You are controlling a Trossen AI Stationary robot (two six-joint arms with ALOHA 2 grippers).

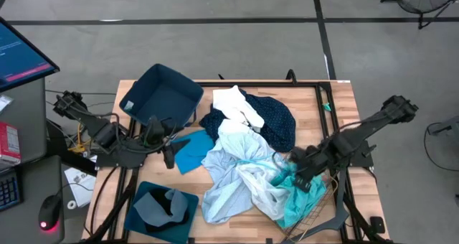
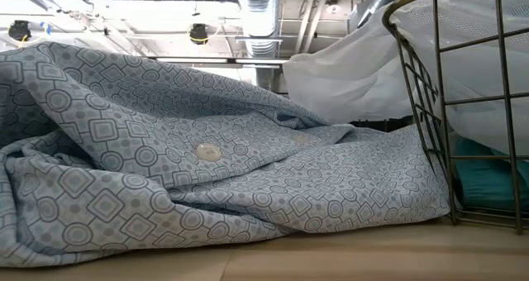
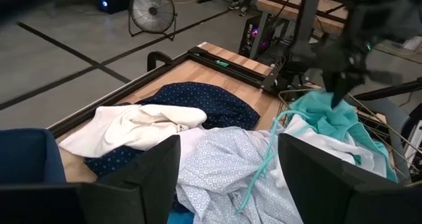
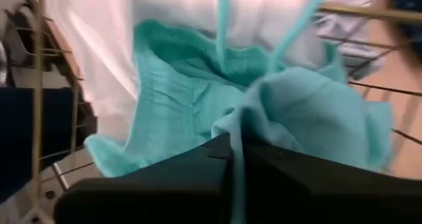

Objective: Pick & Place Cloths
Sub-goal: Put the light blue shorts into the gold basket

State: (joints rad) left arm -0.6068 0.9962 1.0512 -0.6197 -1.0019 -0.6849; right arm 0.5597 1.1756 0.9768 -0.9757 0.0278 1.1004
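Cloths (image 1: pixel 244 158) lie heaped on the table (image 1: pixel 337 108); right gripper (image 1: pixel 305 181) pinches the cyan one (image 4: pixel 290 112); left gripper (image 1: pixel 169 160) gapes.

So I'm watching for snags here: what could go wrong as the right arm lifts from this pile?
The right tool is shut on the teal garment, which lies in the wire basket: it could catch on the wires. Its drawstring and the pale blue shirt lie tangled alongside, so they may drag up too.

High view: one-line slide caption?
Right hand over the cyan cloth at the wire basket; left hand waits.
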